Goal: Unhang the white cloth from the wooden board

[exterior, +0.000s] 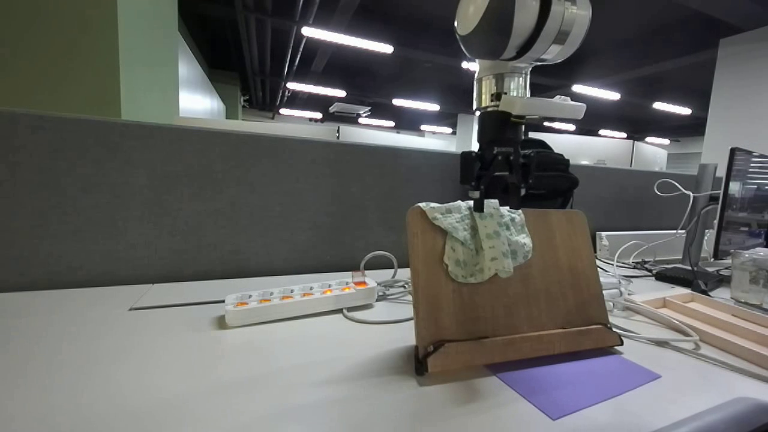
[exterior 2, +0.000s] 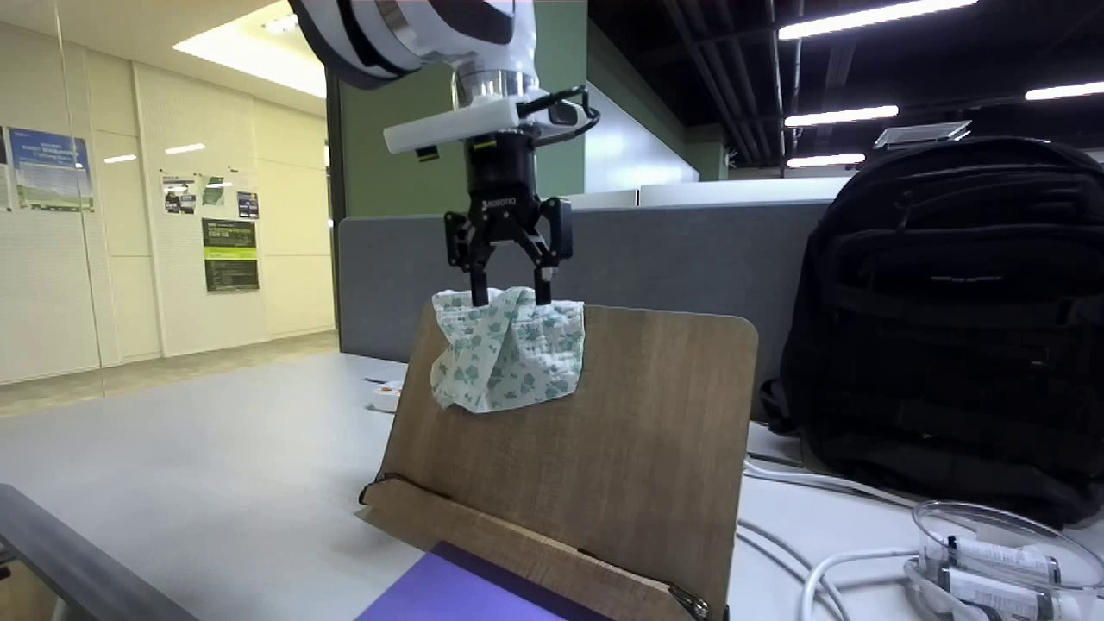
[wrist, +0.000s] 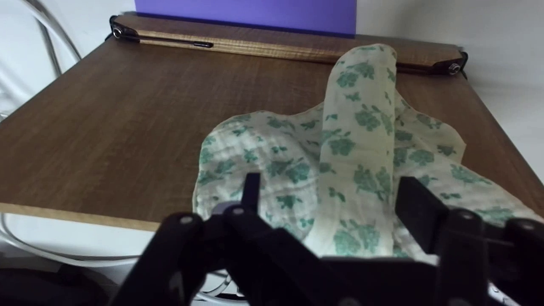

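The white cloth with green leaf and flower prints (exterior: 489,249) hangs over the top edge of the wooden board, and it shows in the other views (exterior 2: 526,362) (wrist: 359,136). A raised fold runs down its middle. The wooden board (exterior: 546,288) stands tilted on the table with a ledge at its foot; it also shows elsewhere (exterior 2: 655,414) (wrist: 127,127). My gripper (exterior: 497,204) points down at the cloth's top edge, fingers apart (exterior 2: 511,297). In the wrist view the fingertips (wrist: 329,191) lie either side of the fold. Whether they touch the cloth is unclear. The cloth's back part is hidden.
A purple sheet (exterior: 579,384) lies at the board's foot. A white power strip (exterior: 300,303) with cables is beside the board. A black backpack (exterior 2: 957,345), a clear container with bottles (exterior 2: 1009,552) and a wooden tray (exterior: 714,324) are nearby. A grey partition (exterior: 240,204) stands behind.
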### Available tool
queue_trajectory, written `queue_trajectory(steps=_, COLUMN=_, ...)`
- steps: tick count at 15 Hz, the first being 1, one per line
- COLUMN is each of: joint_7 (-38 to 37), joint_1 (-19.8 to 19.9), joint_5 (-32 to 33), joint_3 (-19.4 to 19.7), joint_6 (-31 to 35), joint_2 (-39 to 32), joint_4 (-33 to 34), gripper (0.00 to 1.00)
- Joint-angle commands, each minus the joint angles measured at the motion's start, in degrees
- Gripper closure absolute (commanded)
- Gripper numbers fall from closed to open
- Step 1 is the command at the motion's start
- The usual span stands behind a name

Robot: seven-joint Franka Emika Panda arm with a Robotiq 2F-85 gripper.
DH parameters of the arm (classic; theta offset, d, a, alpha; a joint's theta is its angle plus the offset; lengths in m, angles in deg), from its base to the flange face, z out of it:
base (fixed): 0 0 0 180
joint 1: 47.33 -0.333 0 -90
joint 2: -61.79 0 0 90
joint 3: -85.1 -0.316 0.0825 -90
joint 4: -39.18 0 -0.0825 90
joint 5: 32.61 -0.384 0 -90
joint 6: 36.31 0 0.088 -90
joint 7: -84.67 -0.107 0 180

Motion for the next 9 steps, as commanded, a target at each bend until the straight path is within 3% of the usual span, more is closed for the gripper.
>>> queue_trajectory(steps=1, joint_7=2.56, joint_1=-0.89, joint_5=-1.97, joint_3=-0.17, joint_6=-0.47, joint_2=-1.72, joint_4=1.95, gripper=0.47)
queue_trajectory(steps=7, joint_7=11.1, joint_1=-2.09, joint_5=-9.2, joint_3=-0.66, joint_6=-3.01, joint_2=-1.24, joint_4=2.31, gripper=0.9)
queue_trajectory(steps=9, joint_7=13.83, joint_1=-2.52, joint_5=-11.1, joint_3=-0.92, joint_6=-4.95, joint_2=-0.63, joint_4=2.78, gripper=0.99)
